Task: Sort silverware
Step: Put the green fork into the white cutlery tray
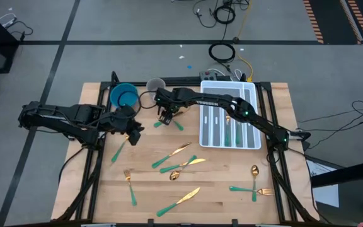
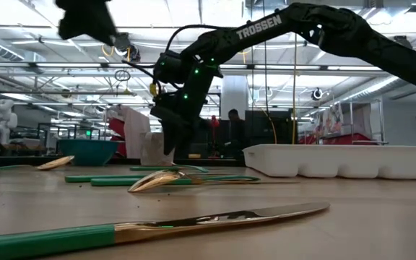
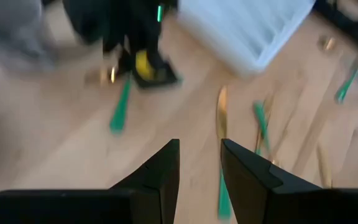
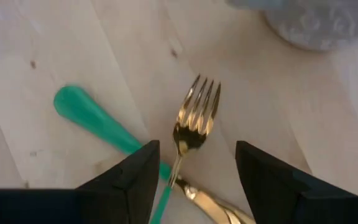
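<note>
Gold-headed, teal-handled silverware lies scattered flat on the wooden table: a fork [image 1: 128, 180], knives [image 1: 180, 200] [image 1: 176, 156], and a crossed spoon and fork [image 1: 255, 186]. A few pieces lie in the white divided tray [image 1: 201, 142]. My right gripper [image 1: 164, 116] reaches past the tray and hovers open, low over a fork [image 4: 194, 118]. Its fingers stand on either side of the fork's neck, beside another piece's teal handle [image 4: 92, 121]. My left gripper [image 1: 133, 133] is raised above the table's left half and open with a narrow gap [image 3: 199, 163], with nothing between its fingers.
A blue bowl [image 1: 123, 96] and a pale cup [image 1: 155, 85] stand at the far edge, left of the tray. The two grippers are close together near the table's far middle. The near half holds loose cutlery, with bare wood between the pieces.
</note>
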